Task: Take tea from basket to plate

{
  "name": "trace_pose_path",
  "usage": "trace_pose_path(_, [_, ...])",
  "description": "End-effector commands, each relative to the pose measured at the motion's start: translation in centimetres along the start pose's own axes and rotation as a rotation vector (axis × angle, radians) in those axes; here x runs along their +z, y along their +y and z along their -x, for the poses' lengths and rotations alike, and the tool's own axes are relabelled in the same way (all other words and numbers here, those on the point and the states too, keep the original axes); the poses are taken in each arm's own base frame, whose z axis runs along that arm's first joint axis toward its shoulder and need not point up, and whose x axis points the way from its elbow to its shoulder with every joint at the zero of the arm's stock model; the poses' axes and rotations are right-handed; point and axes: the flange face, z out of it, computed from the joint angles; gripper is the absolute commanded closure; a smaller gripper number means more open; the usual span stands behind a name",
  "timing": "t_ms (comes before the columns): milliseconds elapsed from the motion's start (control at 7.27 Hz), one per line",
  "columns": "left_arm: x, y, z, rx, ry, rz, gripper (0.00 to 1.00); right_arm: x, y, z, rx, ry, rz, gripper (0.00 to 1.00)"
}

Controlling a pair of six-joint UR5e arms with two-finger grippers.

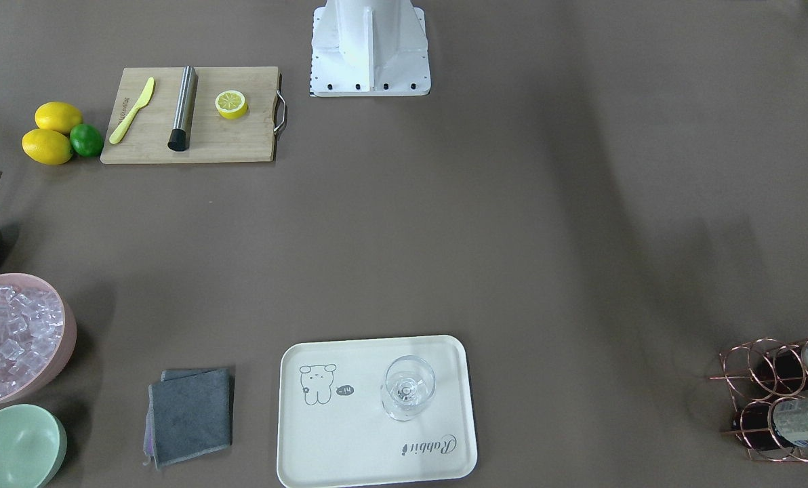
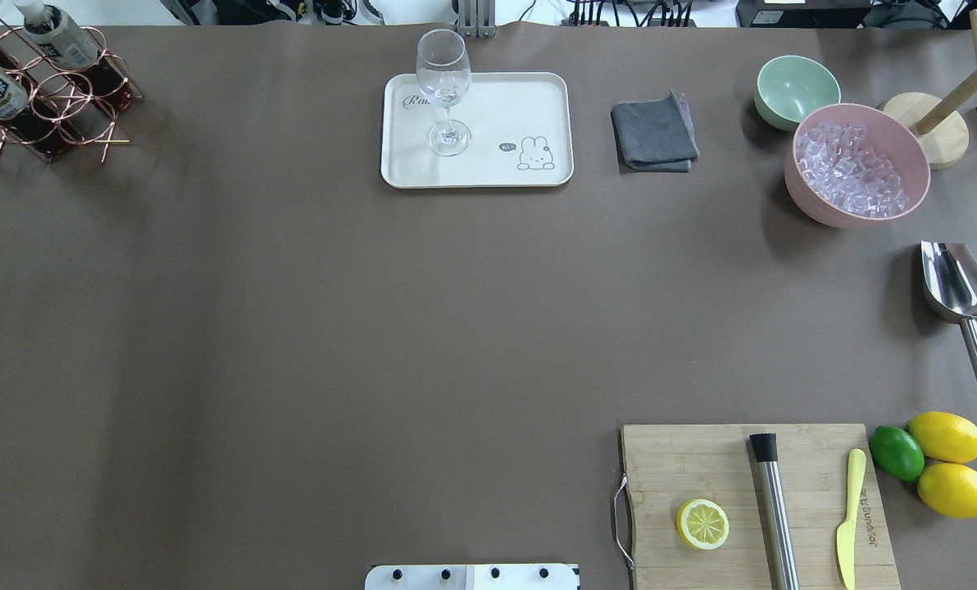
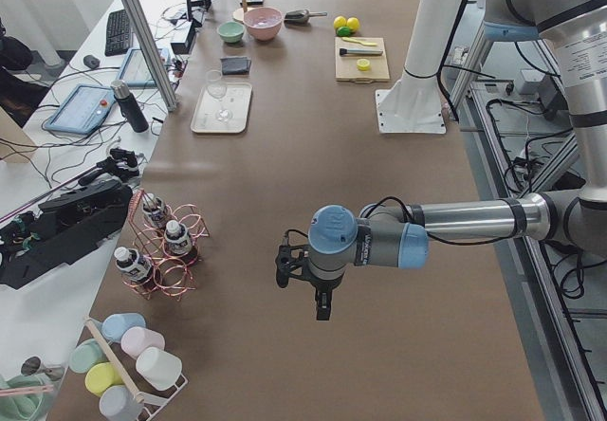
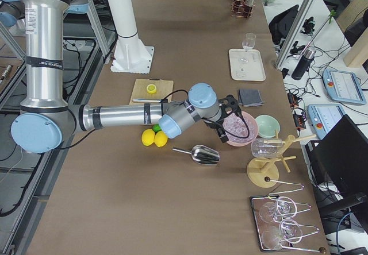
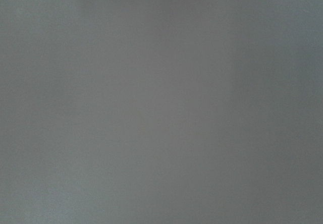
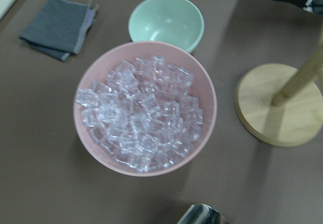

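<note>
Small tea bottles (image 2: 61,37) with white caps lie in the rose-gold wire basket (image 2: 54,106) at the table's far left corner; they also show in the exterior left view (image 3: 175,239). The cream plate (image 2: 488,102) sits at the far middle and carries a clear stemmed glass (image 2: 443,82). My left gripper (image 3: 302,283) hangs over bare table, right of the basket and apart from it; I cannot tell if it is open or shut. My right gripper (image 4: 225,120) hovers above the pink ice bowl (image 4: 237,127); I cannot tell its state either.
A grey cloth (image 2: 654,135), a green bowl (image 2: 793,88) and the pink ice bowl (image 2: 857,164) stand right of the plate. A metal scoop (image 2: 956,291), lemons (image 2: 947,438), a lime and a cutting board (image 2: 693,467) with half lemon, knife and steel rod lie on the right.
</note>
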Motion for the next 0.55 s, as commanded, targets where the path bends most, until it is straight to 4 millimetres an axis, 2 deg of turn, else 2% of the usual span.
trace_pose_path(0, [-0.8, -0.5, 0.5, -0.019, 0.003, -0.025, 0.03, 0.0, -4.6, 8.0, -0.268, -0.123, -0.143, 0.00])
trace_pose_path(138, [-1.5, -0.5, 1.1, -0.039, 0.006, -0.045, 0.03, -0.6, -7.2, 10.3, -0.353, -0.149, -0.211, 0.00])
trace_pose_path(275, [-3.1, -1.8, 2.2, -0.160, 0.010, -0.098, 0.03, -0.9, -8.6, 12.1, -0.383, -0.173, -0.244, 0.00])
trace_pose_path(413, [-4.5, -5.1, 1.9, -0.309, 0.023, -0.135, 0.03, -0.7, -9.9, 13.7, -0.392, -0.191, -0.267, 0.00])
